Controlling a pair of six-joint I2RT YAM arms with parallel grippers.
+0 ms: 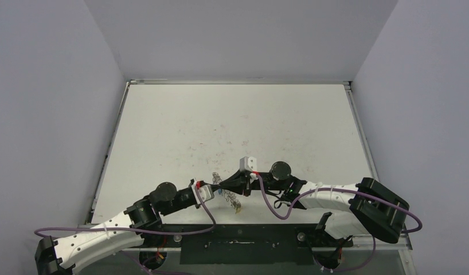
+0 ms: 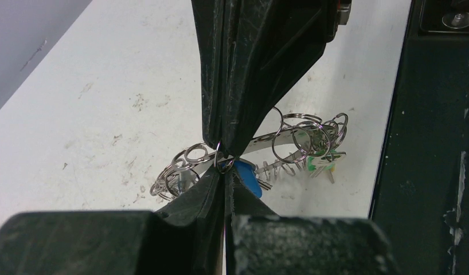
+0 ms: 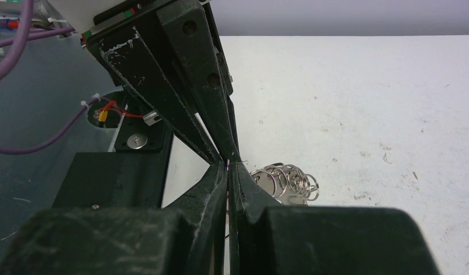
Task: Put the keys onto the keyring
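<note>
Two robot arms meet tip to tip near the 6 o'clock edge of a scuffed white surface (image 2: 106, 86). The left tool (image 2: 223, 175) and the right tool (image 2: 222, 146) are both pinched fully closed. Each appears to nip the same small wire loop of the keyring (image 2: 272, 138), though the tips sit too close together to tell which fingers carry the load. Seen from the left wrist, the keyring runs from 8 o'clock to 2 o'clock of that pinch point and seems to hang well above the surface. A key with a blue tag (image 2: 247, 176) dangles just beside the left tool's tip, at its 4 o'clock. A key with a green tag (image 2: 319, 163) hangs among the loops at the far end. Yellow is visible. The step in hand looks like working the blue-tagged key onto a loop. To do it well, one tool should act as a steady anchor. The other should move slowly along the loop's curve, not pull away from it, because a sideways tug could snap the thin wire free of both grips.
</note>
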